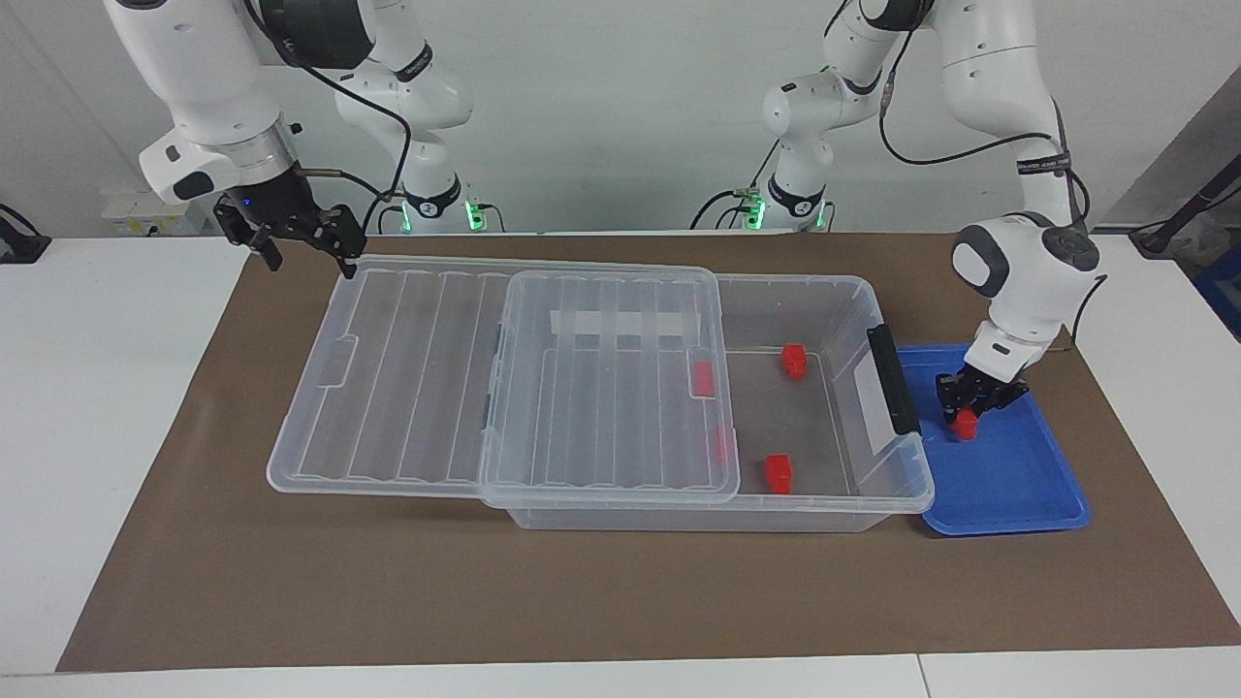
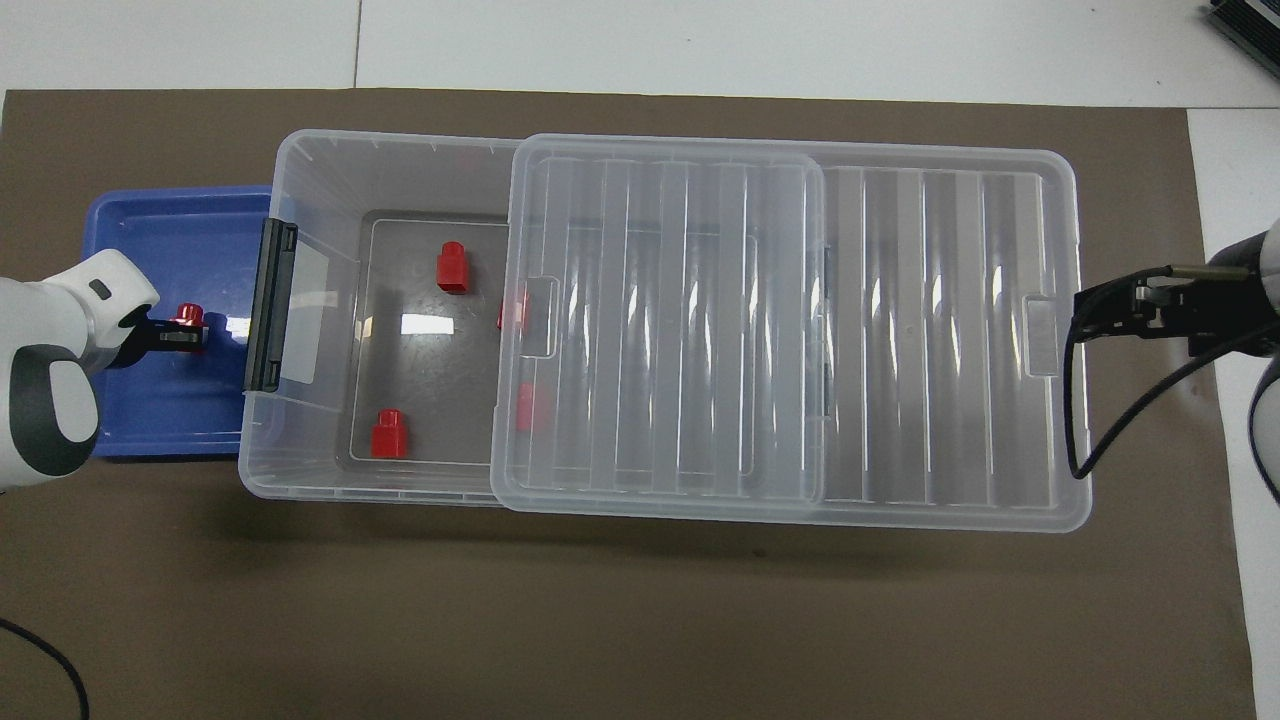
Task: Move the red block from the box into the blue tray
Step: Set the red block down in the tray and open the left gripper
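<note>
My left gripper [image 1: 969,415] is shut on a red block [image 1: 966,427] low inside the blue tray [image 1: 1018,490]; I cannot tell whether the block touches the tray floor. From overhead, the left gripper [image 2: 185,336] and that red block [image 2: 186,316] lie over the blue tray [image 2: 150,230]. The clear box [image 1: 834,283] stands beside the tray with its ribbed lid [image 1: 407,388] slid toward the right arm's end. Two red blocks [image 1: 794,360] [image 1: 778,472] lie in its uncovered part, and two more [image 1: 704,378] [image 1: 722,442] show through the lid. My right gripper [image 1: 310,257] hangs open over the lid's outer end.
A black clip handle [image 1: 892,378] sits on the box's short end next to the tray. Everything rests on a brown mat [image 1: 620,601] laid over the white table [image 1: 97,388]. Overhead, the lid [image 2: 950,330] reaches well past the box [image 2: 300,160].
</note>
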